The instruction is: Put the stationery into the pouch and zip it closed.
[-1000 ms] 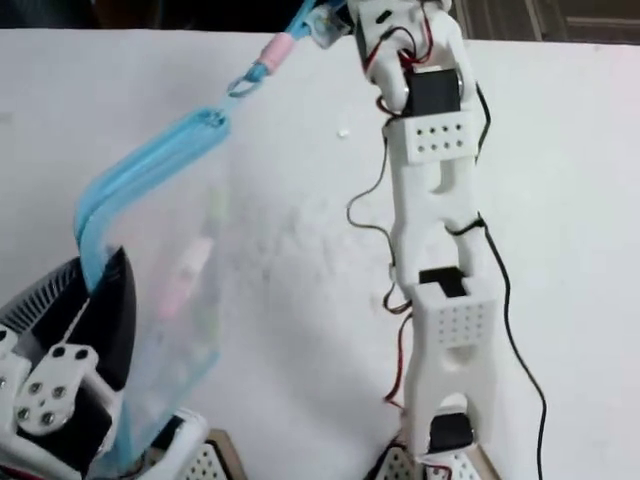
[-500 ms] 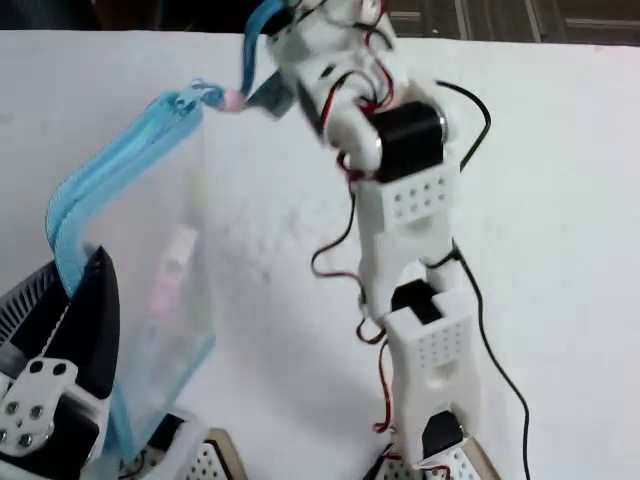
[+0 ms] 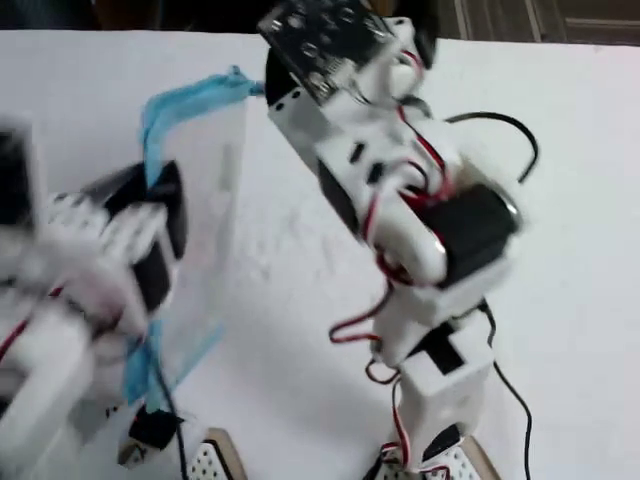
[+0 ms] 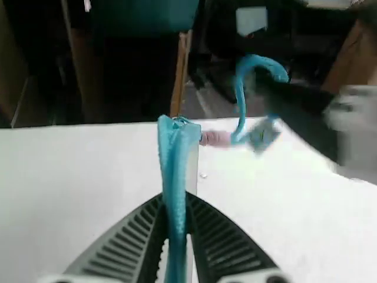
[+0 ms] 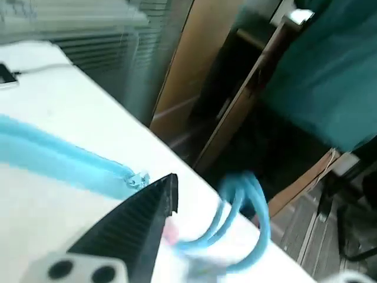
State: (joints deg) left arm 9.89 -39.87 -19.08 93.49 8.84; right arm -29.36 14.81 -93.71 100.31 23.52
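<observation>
- Left gripper point(image 4: 175, 203): jaws pinch the blue zipper edge point(image 4: 174, 159) of the clear pouch point(image 3: 205, 190).
- The pouch is over the white table point(image 3: 560, 150), between the two arms.
- A blue strap point(image 4: 244, 94) loops off the zipper's far end.
- Right gripper point(image 5: 166, 190) is at that end; I cannot tell how its jaws stand.

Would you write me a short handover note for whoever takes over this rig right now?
Left gripper: shut on the pouch along its zip edge.
Right gripper: at the zip's far end, beside the slider and the blue pull loop; grip unclear.
Done: the zip looks closed up to the slider.
Left: confirm the zip is fully shut and the stationery is inside (contents not clear here), then release.
</observation>
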